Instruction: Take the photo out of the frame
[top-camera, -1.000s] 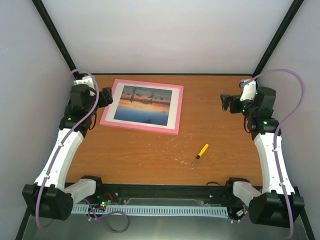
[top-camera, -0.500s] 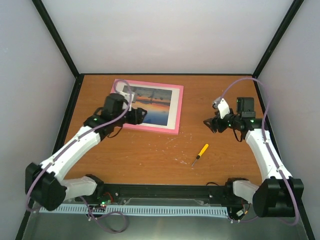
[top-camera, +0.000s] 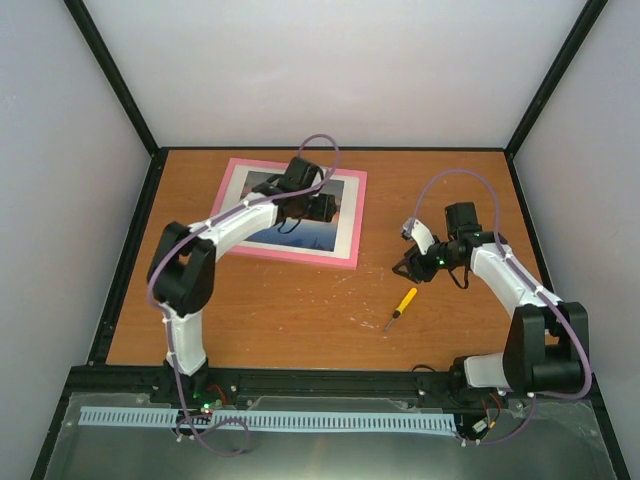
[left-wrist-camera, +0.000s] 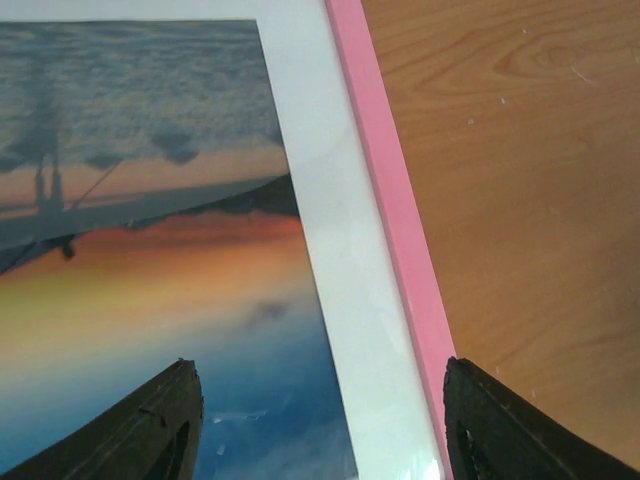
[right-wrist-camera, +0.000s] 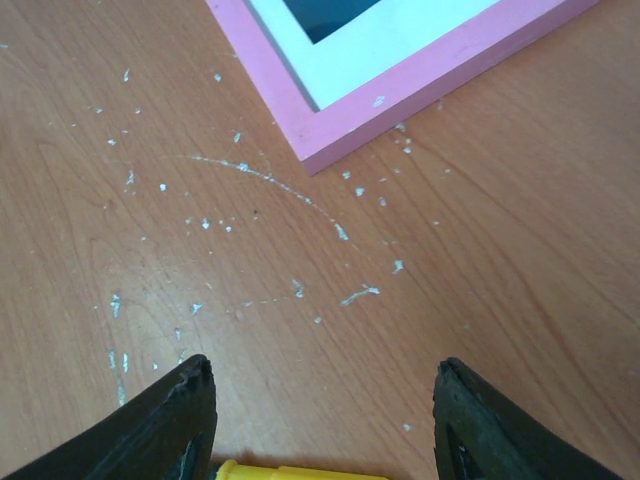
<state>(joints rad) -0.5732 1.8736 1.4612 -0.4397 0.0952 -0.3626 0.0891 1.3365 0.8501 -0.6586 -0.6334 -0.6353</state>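
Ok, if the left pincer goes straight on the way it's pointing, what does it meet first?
Most likely the frame: the left pincer points down at the white strip between the photo and the pink rim. How close it is, I can't tell.

- The left arm (top-camera: 240, 215) and the right arm (top-camera: 505, 275) are clad in white shells, with black joints.
- A purple cable (top-camera: 320, 137) is looped along each.
- Black fingers (left-wrist-camera: 150, 430) are fitted.

The frame (top-camera: 300, 257) lies far left on the table (top-camera: 300, 315), with the photo (top-camera: 310, 236) in it. The screwdriver (top-camera: 402, 308) lies nearer, to the right, well apart.
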